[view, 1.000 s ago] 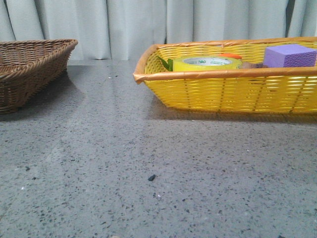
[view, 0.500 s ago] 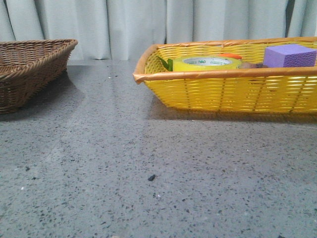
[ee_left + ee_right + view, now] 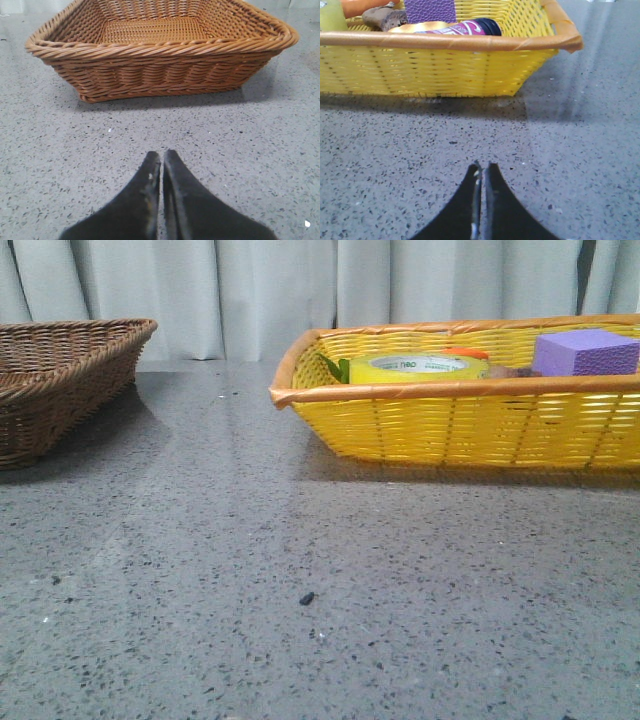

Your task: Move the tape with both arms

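You see a yellow woven basket on the speckled grey table. Inside it, a purple foam block sits at its right end, with an orange carrot further left. A brown wicker basket stands well left of the yellow one.

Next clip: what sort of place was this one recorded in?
Probably a staged lab or test tabletop, not a home: a speckled grey stone-like table backed by plain pale curtains, with a yellow woven basket of mixed props, including a tape roll, and an empty brown wicker basket.
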